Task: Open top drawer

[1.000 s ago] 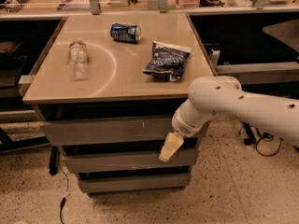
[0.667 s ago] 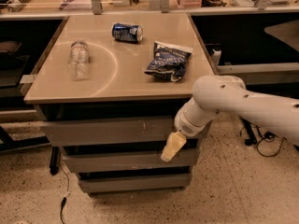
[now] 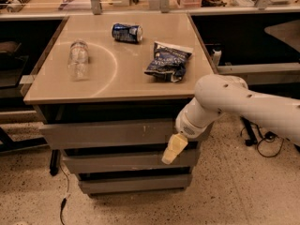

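Engagement looks to be the step in hand: the gripper [image 3: 172, 149] hangs at the lower right edge of the top drawer [image 3: 112, 133], over the gap above the middle drawer [image 3: 117, 162]. The top drawer sits right under the tabletop [image 3: 126, 86], shut or nearly so. The next move calls for catching that lower edge and pulling straight out. The gripper is open; whether it truly touches the panel, I cannot tell.
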